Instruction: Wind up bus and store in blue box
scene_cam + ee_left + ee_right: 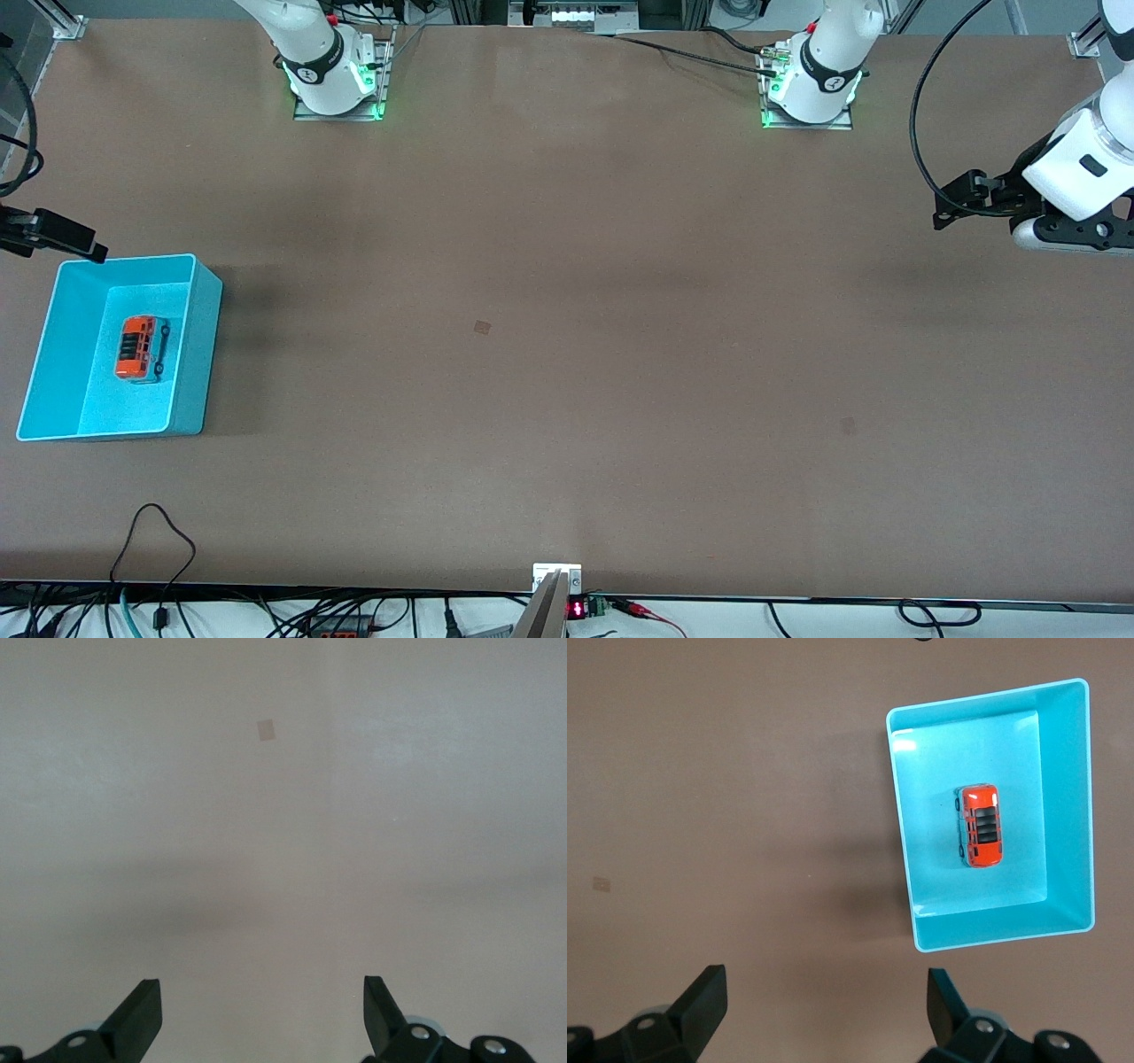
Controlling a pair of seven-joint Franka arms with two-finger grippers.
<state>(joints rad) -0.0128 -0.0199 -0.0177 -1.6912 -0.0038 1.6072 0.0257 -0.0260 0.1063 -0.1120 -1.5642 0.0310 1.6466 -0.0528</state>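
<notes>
Inside the blue box sat the bus; storing looked done. Both the left gripper and right gripper stood apart, empty, needing only to withdraw.

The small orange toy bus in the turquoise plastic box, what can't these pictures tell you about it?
- Small orange toy bus: wind-up part and underside face down on the turquoise plastic box floor in the front and right wrist views.
- Whether it is wound: nothing shows it.
- Left wrist view: bus outside the frame.

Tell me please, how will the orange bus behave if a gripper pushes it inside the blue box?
The bus stands on its wheels, so it would probably roll lengthwise. The floor of the blue box looks smooth, so a sideways push may slide it. It is small, so likely light.
</notes>
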